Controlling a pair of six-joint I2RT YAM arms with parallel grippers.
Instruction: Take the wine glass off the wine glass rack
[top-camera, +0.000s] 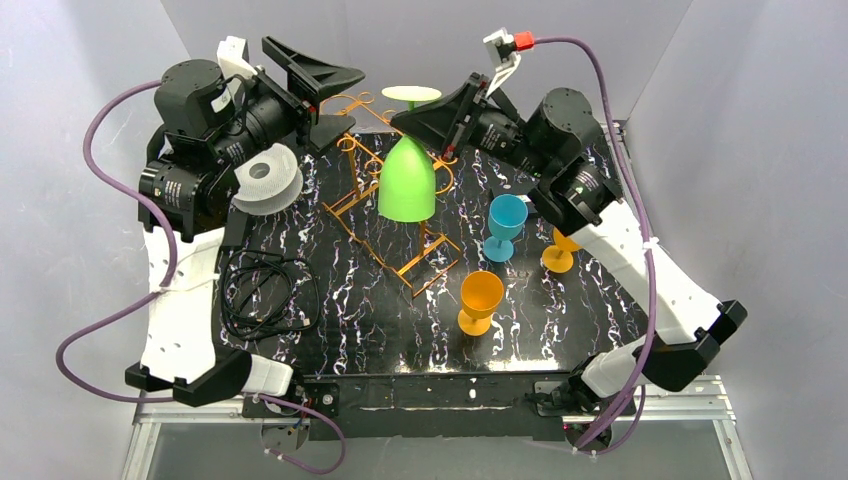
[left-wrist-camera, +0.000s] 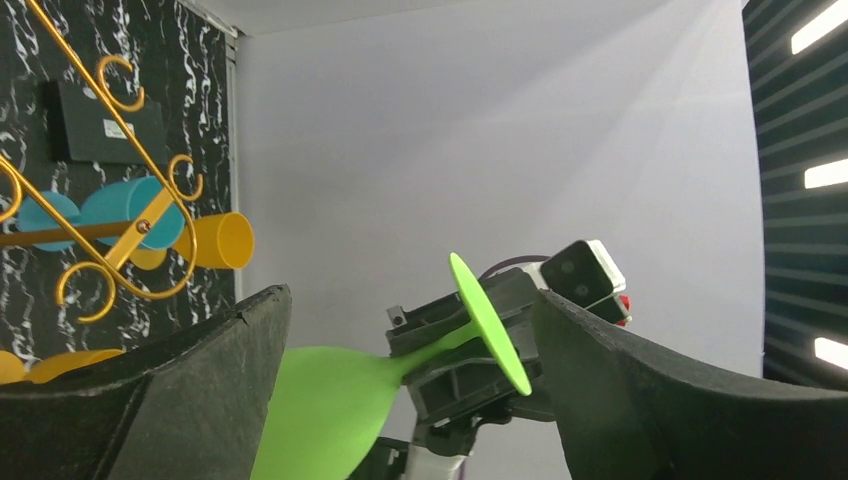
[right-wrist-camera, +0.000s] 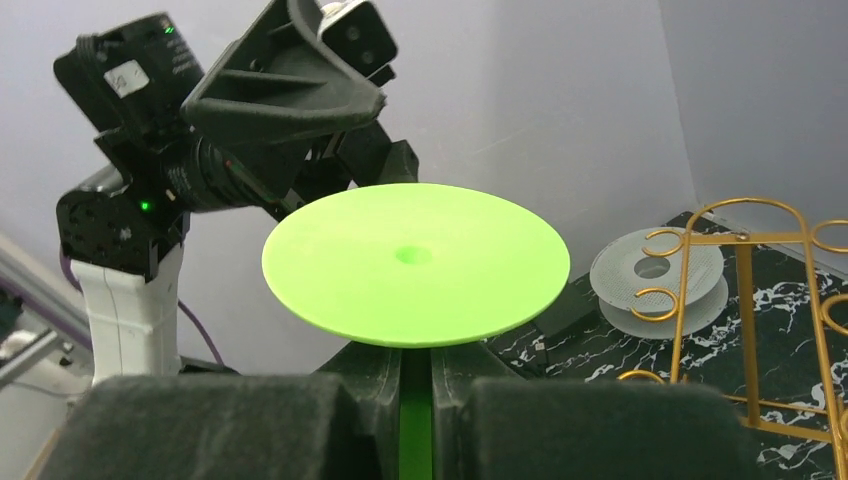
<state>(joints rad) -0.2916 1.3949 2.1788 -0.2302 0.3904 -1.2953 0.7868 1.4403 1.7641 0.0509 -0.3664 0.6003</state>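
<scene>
Right tool (right-wrist-camera: 415, 405) of mine is pinched on the stem of the upside-down green wine glass (top-camera: 407, 180), just under its round foot. My left tool (top-camera: 322, 95) hangs spread apart nearby, gripping nothing. The glass is in the air, its foot clear of the gold wine glass rack (right-wrist-camera: 744, 320) standing on the desk (top-camera: 380, 330). I judge the removal nearly done, with perhaps only setting down left.

Wine glass (top-camera: 407, 180), in right end effector (right-wrist-camera: 416, 400): green plastic, matt, smooth.
Fingers (right-wrist-camera: 230, 425): black, matt, grainy, foam-like.
Wine glass rack (right-wrist-camera: 746, 310), left of that end effector: thin gold metal wire, glossy.
Desk (top-camera: 560, 310), below: black marble-look top, white veins, faint sheen.
</scene>
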